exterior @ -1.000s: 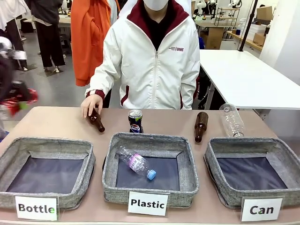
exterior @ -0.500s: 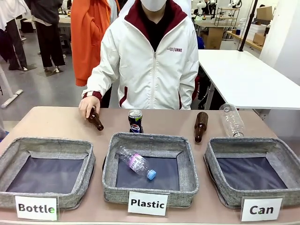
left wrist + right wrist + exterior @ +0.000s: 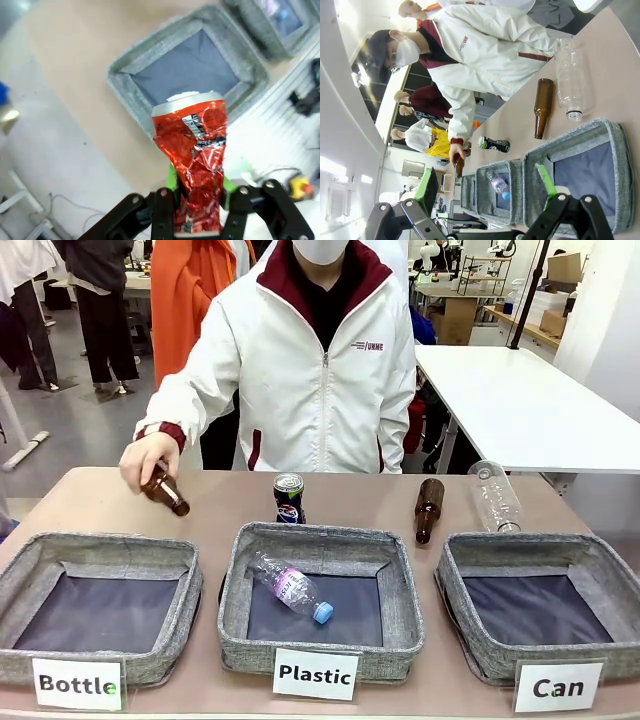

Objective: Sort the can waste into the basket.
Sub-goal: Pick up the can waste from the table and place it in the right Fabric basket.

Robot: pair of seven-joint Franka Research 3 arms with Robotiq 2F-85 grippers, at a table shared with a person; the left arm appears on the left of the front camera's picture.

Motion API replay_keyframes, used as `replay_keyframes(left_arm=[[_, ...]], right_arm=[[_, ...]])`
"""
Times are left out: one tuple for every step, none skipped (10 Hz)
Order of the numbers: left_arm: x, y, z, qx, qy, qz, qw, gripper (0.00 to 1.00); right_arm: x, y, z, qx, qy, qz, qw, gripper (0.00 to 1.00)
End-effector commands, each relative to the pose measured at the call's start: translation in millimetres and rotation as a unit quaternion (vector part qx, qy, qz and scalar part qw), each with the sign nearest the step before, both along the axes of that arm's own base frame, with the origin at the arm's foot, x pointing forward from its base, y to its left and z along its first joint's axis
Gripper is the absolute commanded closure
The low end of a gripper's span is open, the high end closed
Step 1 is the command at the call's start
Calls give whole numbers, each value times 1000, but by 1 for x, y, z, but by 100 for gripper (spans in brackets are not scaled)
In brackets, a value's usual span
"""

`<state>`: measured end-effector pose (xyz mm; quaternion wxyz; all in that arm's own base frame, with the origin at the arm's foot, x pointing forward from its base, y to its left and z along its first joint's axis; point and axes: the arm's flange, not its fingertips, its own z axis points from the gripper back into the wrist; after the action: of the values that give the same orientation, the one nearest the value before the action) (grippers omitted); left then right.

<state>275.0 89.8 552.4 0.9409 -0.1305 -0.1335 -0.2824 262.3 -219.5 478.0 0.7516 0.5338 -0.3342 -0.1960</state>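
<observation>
Currently, our left gripper (image 3: 199, 184) clamps the crushed red can (image 3: 192, 140); on our right gripper (image 3: 486, 184) the jaws stand apart, empty.

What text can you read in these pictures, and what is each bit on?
"Bottle": left label, on the left basket.
"Plastic": middle label, on the middle basket.
"Can": right label, on the right basket.
Too small to read: the jacket logo.
Too small to read: print on the dark can.
Crumpled and blurred, unreadable: print on the red can.
</observation>
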Motion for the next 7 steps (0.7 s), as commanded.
replay_keyframes(left_arm=[[-42,86,25,-5,-50,8,999,74],[-68,143,32,-27,-48,55,997,74],[-103,182,26,-77,-101,41,991,74],[-120,192,21,-74,-106,83,988,74],[-126,193,14,-80,-115,91,986,74],[-130,192,6,-86,-120,104,983,74],[-133,191,2,-100,-126,108,981,74]], right_arm=[[3,-1,1,0,-20,-1,1000,0],[3,-1,1,0,-20,-1,1000,0],[3,-1,1,0,-20,-1,1000,0],[3,-1,1,0,-20,-1,1000,0],[3,-1,1,0,-20,-1,1000,0],[3,-1,1,0,-20,-1,1000,0],[3,-1,1,0,-20,-1,1000,0]])
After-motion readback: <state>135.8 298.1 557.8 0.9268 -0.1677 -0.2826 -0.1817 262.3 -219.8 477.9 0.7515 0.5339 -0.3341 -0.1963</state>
